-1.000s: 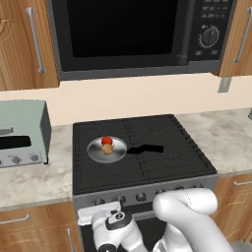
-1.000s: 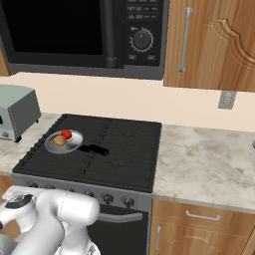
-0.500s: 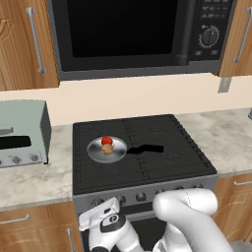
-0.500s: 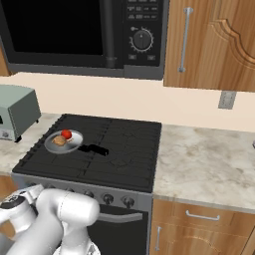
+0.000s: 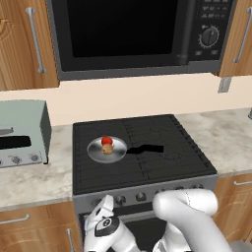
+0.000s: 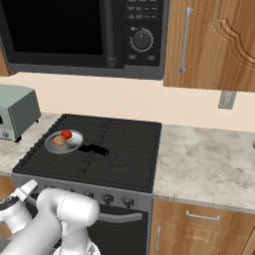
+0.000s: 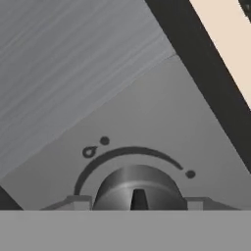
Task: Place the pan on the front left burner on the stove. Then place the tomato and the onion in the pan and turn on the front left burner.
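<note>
The pan [image 5: 107, 149] sits on the front left burner [image 5: 101, 162] of the stove [image 5: 140, 147] with the tomato [image 5: 106, 141] and the onion [image 5: 107, 149] touching inside it, so judging by that only the burner remains to be lit. The gripper [image 5: 102, 212] is low at the stove's front left edge, pointed at a knob [image 7: 138, 188] centred between its fingers, which seem partly spread around it; whether they touch it I cannot tell.

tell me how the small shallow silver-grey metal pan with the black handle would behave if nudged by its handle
The small shallow silver-grey metal pan with the bent black handle looks rigid and light, so it would probably pivot or scrape on the black cast grate. The glossy red tomato and tan-brown onion would likely roll inside.
</note>
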Motion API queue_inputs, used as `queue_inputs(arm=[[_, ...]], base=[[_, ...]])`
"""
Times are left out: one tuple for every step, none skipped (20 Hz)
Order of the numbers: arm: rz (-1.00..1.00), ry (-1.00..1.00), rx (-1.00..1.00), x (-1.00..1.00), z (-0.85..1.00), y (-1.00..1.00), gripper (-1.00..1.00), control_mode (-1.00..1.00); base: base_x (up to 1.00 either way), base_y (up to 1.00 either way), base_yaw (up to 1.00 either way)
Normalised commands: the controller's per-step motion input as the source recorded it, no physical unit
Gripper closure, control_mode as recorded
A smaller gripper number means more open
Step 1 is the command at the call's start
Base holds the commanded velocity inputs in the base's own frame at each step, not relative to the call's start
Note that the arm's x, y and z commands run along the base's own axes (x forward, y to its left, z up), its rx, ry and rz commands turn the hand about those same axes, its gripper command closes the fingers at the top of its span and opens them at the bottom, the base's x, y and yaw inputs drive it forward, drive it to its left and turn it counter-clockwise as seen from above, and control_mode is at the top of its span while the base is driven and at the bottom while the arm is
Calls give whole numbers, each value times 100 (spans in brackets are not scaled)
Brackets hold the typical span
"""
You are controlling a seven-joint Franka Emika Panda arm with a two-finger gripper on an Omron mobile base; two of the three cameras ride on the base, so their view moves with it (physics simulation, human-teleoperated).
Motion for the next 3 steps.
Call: queue_inputs(arm=[[0, 0, -11, 0, 0, 12, 100, -100], [0, 0, -5, 0, 0, 6, 100, -100], [0, 3, -1, 1, 0, 4, 100, -100]], base=[[0, 0, 0], [0, 0, 0], [0, 0, 0]])
